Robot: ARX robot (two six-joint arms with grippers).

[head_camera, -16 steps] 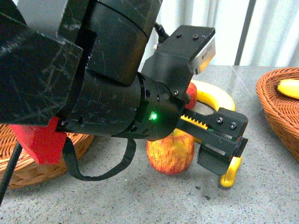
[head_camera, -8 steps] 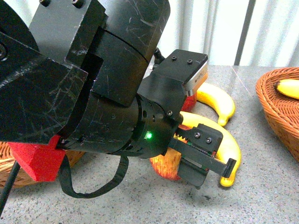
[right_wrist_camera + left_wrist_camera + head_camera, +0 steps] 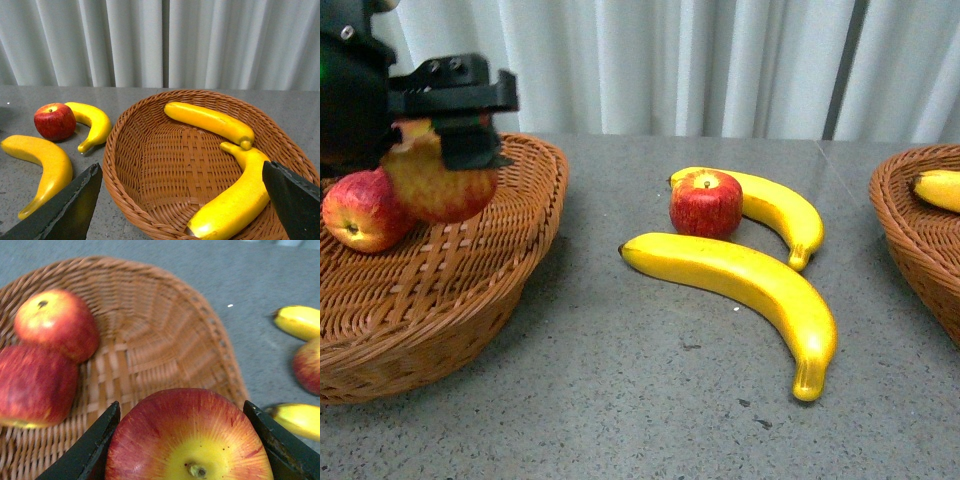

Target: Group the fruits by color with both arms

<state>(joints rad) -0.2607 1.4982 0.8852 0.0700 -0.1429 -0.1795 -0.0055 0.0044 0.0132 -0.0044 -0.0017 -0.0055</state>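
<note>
My left gripper is shut on a red apple streaked with yellow and holds it just above the left wicker basket. The left wrist view shows this apple between both fingers, with two more apples lying in the basket. One red apple and two yellow bananas lie on the grey table. My right gripper is open and empty over the right basket, which holds two bananas.
The right basket's rim shows at the front view's right edge with a banana in it. White curtains hang behind the table. The grey tabletop stretches between the baskets.
My left arm has lifted the apple off the middle of the table and carried it left, over the left basket. It no longer blocks the table's middle.
</note>
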